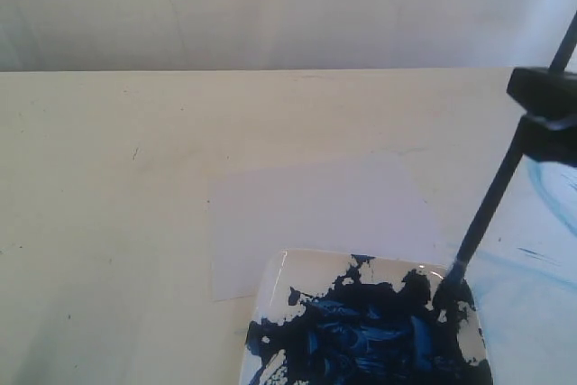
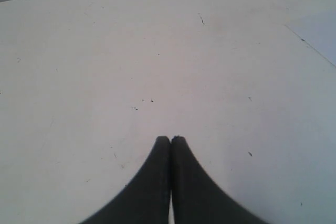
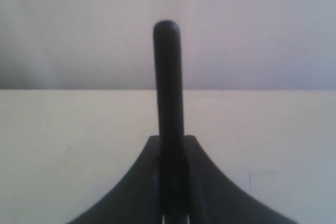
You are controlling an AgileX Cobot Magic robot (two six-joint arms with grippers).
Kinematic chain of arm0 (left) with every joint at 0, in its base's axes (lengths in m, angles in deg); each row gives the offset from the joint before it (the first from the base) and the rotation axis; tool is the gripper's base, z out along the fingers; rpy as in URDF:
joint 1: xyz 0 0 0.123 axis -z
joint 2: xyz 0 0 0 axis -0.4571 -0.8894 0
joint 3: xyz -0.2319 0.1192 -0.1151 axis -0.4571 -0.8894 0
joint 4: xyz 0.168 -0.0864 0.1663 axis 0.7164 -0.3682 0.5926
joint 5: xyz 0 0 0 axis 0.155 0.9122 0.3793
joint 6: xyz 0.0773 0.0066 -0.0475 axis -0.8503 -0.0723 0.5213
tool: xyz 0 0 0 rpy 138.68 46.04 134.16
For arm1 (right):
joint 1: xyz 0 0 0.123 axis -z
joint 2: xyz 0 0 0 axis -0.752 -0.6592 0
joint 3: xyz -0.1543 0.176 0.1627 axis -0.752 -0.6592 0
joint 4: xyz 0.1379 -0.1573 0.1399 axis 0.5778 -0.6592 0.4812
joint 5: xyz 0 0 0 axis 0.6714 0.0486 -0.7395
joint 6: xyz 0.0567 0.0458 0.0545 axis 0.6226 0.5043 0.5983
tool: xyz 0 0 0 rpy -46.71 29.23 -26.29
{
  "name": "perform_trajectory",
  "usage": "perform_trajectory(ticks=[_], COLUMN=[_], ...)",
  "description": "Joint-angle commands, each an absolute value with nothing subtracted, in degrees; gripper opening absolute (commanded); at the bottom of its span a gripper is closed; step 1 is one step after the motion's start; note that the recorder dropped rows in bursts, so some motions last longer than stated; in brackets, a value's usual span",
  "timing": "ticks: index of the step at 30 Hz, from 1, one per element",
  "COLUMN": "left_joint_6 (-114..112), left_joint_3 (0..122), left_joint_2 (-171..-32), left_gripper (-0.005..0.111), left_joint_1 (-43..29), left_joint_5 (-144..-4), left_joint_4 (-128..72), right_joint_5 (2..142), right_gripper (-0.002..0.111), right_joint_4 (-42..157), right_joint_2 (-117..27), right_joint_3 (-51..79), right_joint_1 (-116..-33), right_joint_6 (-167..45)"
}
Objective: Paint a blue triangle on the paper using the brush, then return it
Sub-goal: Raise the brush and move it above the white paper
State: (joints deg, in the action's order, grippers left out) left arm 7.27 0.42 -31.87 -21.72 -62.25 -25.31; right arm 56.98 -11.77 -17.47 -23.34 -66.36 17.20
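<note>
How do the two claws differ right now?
The right gripper is clamped on the brush, while the left gripper is shut on nothing. The right gripper holds the brush tip down in the air; the left gripper points at bare table. Both are black with tapering fingers.

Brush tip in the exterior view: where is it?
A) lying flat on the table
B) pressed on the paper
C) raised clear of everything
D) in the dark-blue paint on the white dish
C: the brush slants down from the right gripper, and its bristles are raised clear of the dark-blue paint on the dish; the paper is unmarked.
</note>
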Motion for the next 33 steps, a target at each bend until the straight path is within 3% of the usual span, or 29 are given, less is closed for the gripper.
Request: perform_trajectory(ticks=[1, 8, 16, 33], left_joint_6=[7.35, 7.35, 7.35, 5.8], left_joint_3=[0.25, 0.25, 0.25, 0.25], left_joint_2=[-31.66, -31.66, -31.66, -31.66], left_gripper=[0.0, 0.0, 0.0, 0.0], left_joint_1=[-21.31, -21.31, -21.31, -21.32], left_joint_5=[-62.47, -62.47, -62.47, -62.54], left_joint_4=[-25.65, -25.65, -25.65, -23.1], right_joint_5=[55.73, 46.67, 50.65, 78.96], right_gripper=[0.0, 0.0, 0.0, 0.0], right_joint_4=[-10.82, -8.16, -8.01, -5.11], right_joint_2=[-18.99, -28.45, -38.17, -43.24], right_joint_3=[-17.81, -9.96, -0.89, 9.09], right_joint_1=[-66.46, -66.46, -66.87, -80.78], right_joint_6=[17.59, 17.59, 17.26, 16.99])
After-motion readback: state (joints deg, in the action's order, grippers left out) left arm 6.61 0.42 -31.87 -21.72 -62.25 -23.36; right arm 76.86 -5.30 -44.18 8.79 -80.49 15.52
